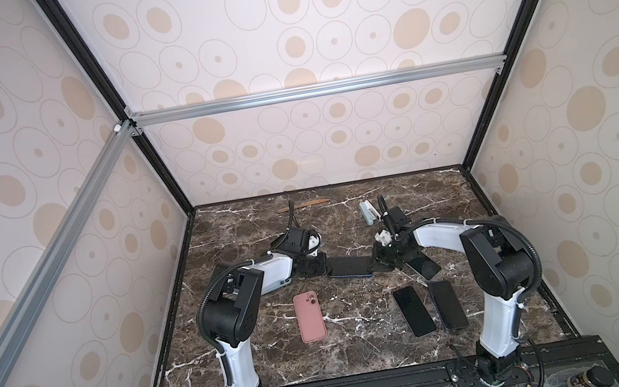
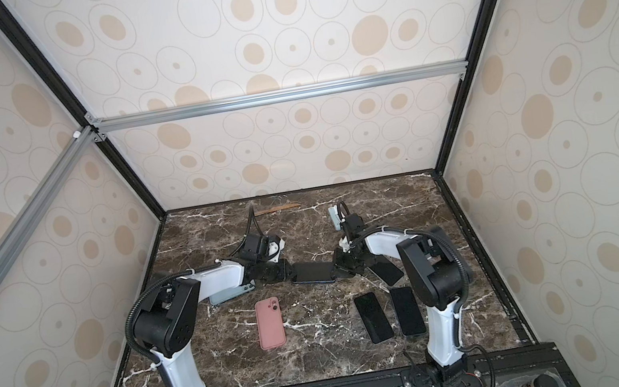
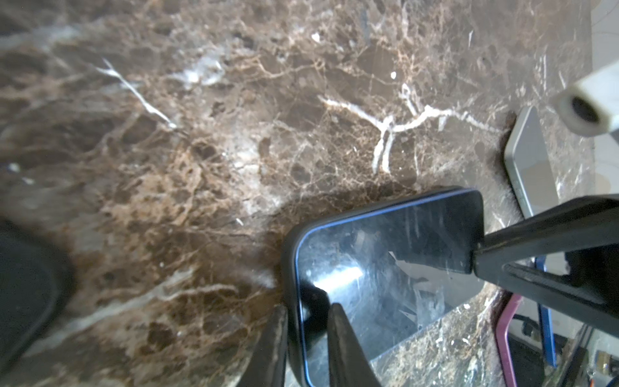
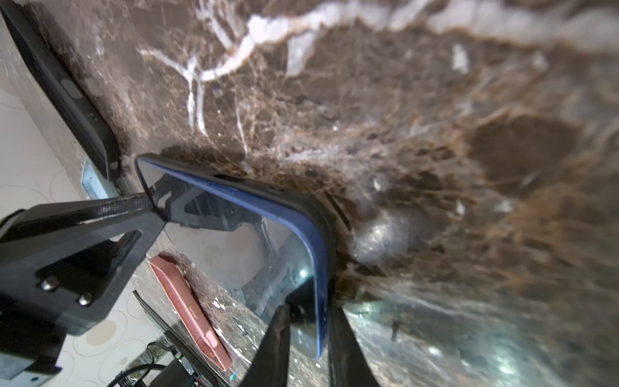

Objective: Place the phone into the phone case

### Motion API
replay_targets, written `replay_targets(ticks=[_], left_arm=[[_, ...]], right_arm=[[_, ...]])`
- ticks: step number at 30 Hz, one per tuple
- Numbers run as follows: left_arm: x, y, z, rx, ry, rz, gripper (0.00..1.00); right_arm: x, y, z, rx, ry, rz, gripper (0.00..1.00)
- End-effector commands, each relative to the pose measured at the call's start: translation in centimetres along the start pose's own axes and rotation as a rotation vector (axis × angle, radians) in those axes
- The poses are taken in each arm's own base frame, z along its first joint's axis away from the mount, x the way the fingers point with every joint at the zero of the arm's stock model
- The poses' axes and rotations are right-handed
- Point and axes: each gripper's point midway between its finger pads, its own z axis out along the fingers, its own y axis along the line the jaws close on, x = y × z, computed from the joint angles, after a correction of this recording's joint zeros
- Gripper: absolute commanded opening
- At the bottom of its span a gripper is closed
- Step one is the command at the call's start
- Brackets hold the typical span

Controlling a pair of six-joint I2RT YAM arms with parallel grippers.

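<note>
Marble desk (image 1: 326, 362), dotted walls (image 1: 332, 136). The left hand (image 1: 325, 270) and right hand (image 1: 373, 266) each pinch the blue phone (image 1: 349, 267); wrist views alone show its black phone case (image 3: 288, 254).

**Brown marble table (image 1: 365, 345).** Lying flat on it: a pink case (image 1: 309, 317) left of centre; a black phone (image 1: 414, 311) just beside a second phone (image 1: 447, 304) at front right; a wooden stick (image 1: 303, 204) and a pale blue block (image 1: 366, 211) near the back edge.
</note>
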Motion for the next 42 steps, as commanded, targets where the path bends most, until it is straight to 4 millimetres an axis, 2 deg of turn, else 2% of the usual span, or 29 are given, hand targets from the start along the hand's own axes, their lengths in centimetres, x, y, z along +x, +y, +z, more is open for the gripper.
replay_targets(ticks=[1, 5, 11, 20, 26, 34, 42], left_arm=[[3.2, 1.1, 1.3, -0.007, 0.104, -0.038, 0.2], [3.4, 1.1, 1.3, -0.005, 0.105, -0.044, 0.2], [4.3, 1.6, 1.5, -0.017, 0.122, -0.071, 0.21], [4.6, 2.8, 1.3, -0.084, 0.128, -0.059, 0.21], [4.4, 2.9, 1.3, -0.093, 0.125, -0.036, 0.21], [4.7, 3.0, 1.5, -0.097, 0.151, -0.004, 0.21], [6.3, 3.9, 3.4, -0.092, 0.257, -0.016, 0.19]], right_arm=[[0.7, 0.4, 1.6, -0.005, 0.043, -0.005, 0.17], [0.9, 0.5, 2.0, -0.005, 0.053, -0.005, 0.13], [1.3, -0.1, 2.4, 0.013, 0.07, -0.004, 0.12], [1.6, -0.4, 0.9, 0.075, 0.061, -0.04, 0.16], [2.3, -0.6, 0.9, 0.071, 0.079, -0.049, 0.18], [4.1, 0.3, 0.9, 0.035, 0.088, -0.139, 0.18], [4.5, 1.9, 1.7, 0.005, 0.092, -0.214, 0.19]])
